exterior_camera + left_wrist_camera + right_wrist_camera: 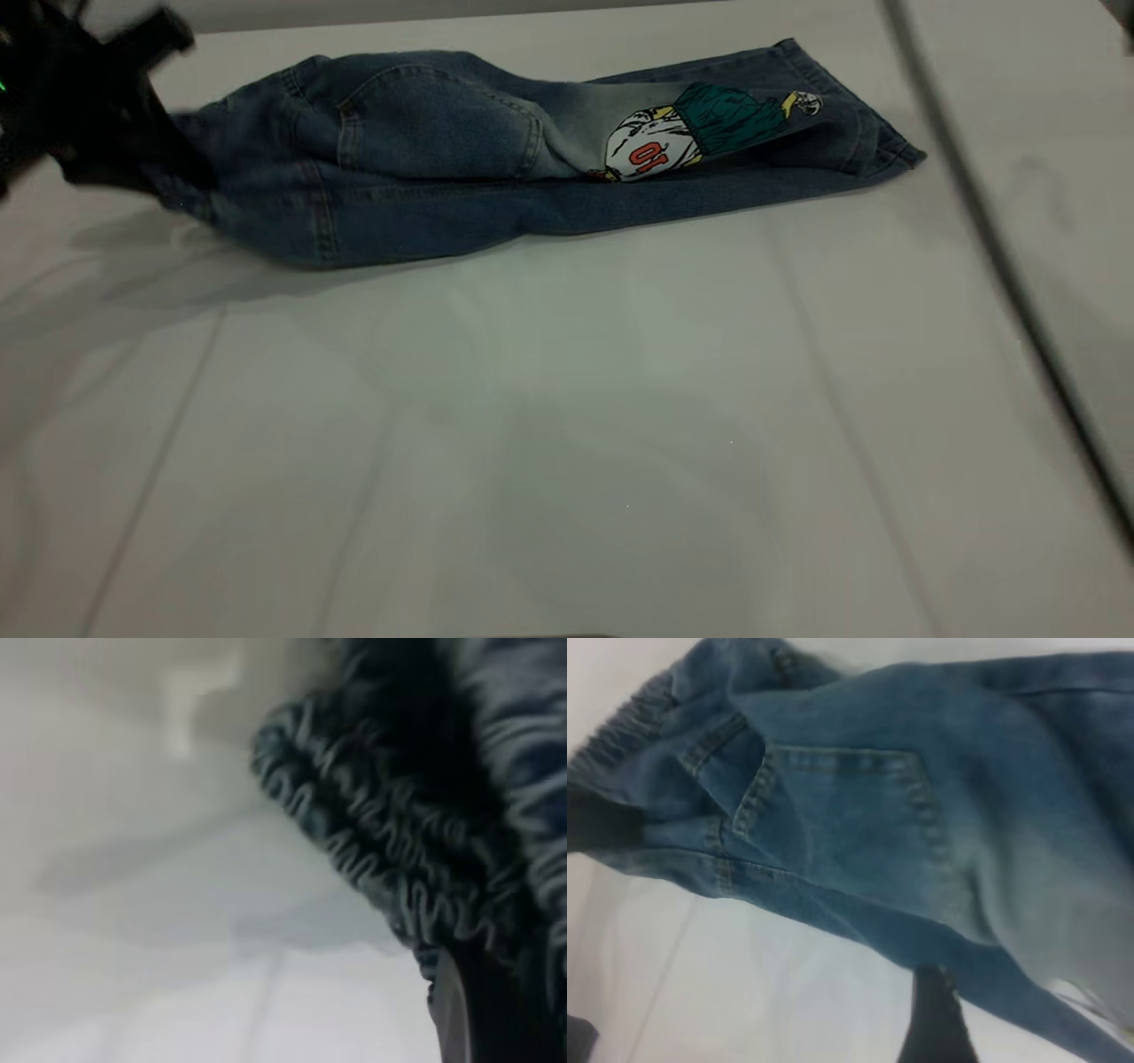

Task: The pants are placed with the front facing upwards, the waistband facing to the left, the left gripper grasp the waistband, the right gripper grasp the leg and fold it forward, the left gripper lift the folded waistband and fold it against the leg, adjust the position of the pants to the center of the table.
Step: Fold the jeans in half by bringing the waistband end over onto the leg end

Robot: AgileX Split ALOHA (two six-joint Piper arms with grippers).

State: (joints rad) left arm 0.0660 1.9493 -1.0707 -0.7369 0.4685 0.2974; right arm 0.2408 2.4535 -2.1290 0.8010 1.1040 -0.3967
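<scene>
The table (567, 425) under me is a wide pale grey top with faint seams running toward the camera, bare across the whole lower part of the exterior frame. The jeans (496, 168) lie across the upper part of that frame, already doubled lengthwise, one leg on the other. The elastic waistband (190, 177) is at the upper left and the hems are at the upper right, while a cartoon print (660, 142) bearing the number 10 shows near the middle.

My left gripper (168, 173) sits at the upper left edge, right at the waistband. In the left wrist view the gathered elastic (381, 842) bunches up against a dark finger (483, 1010), so I judge it clenched on the waistband. The denim there rides slightly off the table, which fits a hold meant to carry that end over toward the legs.

The right gripper does not appear in the exterior frame. Its wrist camera looks down on the back pocket (842, 815) from above the seat, with one dark fingertip (935, 1019) at the frame's lower edge, and it is partly open. It seems clear of the cloth.
</scene>
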